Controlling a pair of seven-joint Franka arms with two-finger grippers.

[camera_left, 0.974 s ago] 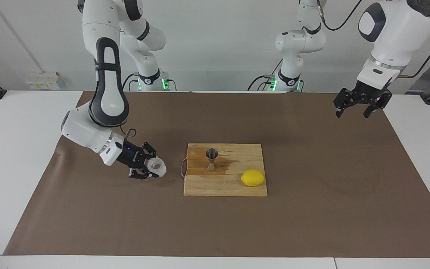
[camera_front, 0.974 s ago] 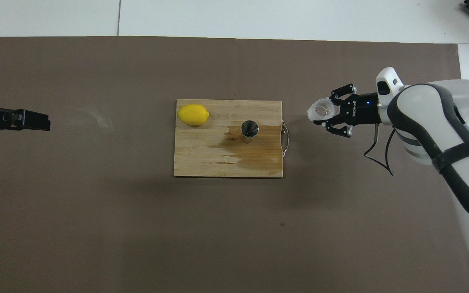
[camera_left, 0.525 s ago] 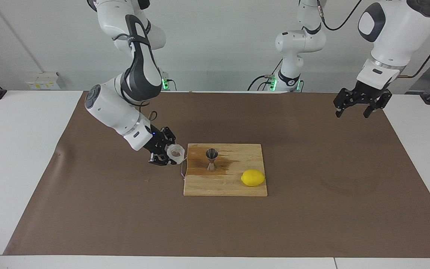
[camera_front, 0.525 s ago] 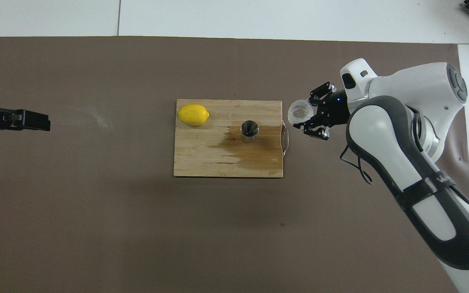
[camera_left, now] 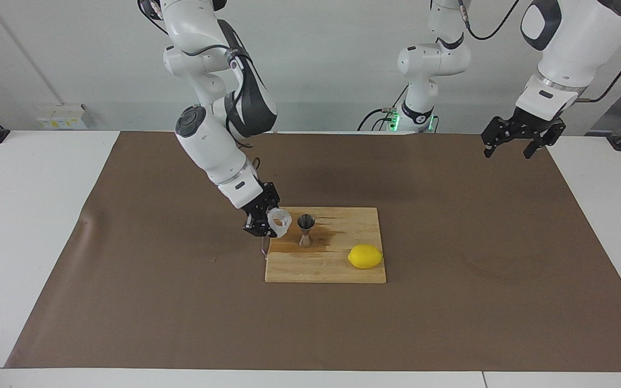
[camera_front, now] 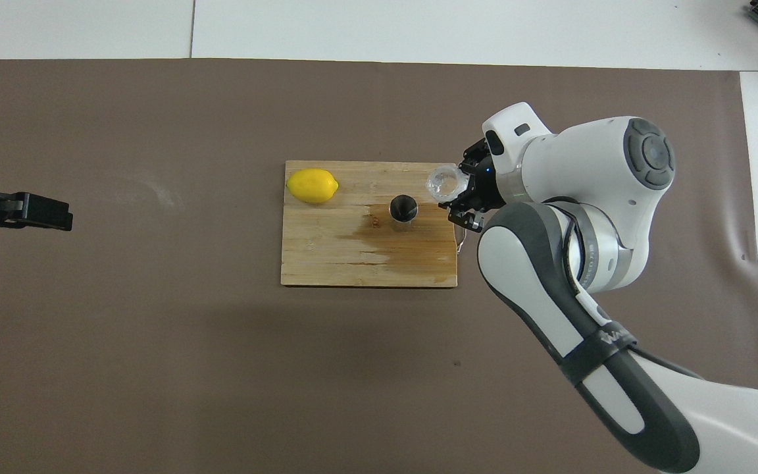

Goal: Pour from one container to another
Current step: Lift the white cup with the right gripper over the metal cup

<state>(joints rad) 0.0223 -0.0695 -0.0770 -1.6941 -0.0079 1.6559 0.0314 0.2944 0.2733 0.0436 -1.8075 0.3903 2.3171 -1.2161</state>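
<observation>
My right gripper (camera_left: pixel 271 223) is shut on the small translucent knobbly cup (camera_left: pixel 280 221) and holds it tilted, its mouth turned toward the steel hourglass jigger (camera_left: pixel 305 229). The cup hangs just above the wooden cutting board's (camera_left: pixel 332 270) edge at the right arm's end, close beside the jigger and apart from it. The jigger stands upright on the board. In the overhead view the cup (camera_front: pixel 445 183) sits next to the jigger (camera_front: pixel 403 209), with the right gripper (camera_front: pixel 456 192) around it. My left gripper (camera_left: pixel 509 149) waits open and empty, high over the mat at the left arm's end.
A yellow lemon (camera_left: pixel 365 256) lies on the board, toward the left arm's end from the jigger. A dark wet stain (camera_front: pixel 412 243) spreads over the board (camera_front: pixel 313 263) around the jigger. A brown mat (camera_left: pixel 450 302) covers the table.
My right arm has swung the cup from over the mat to the board's edge beside the jigger, and tilted it more. The left gripper rose slightly.
</observation>
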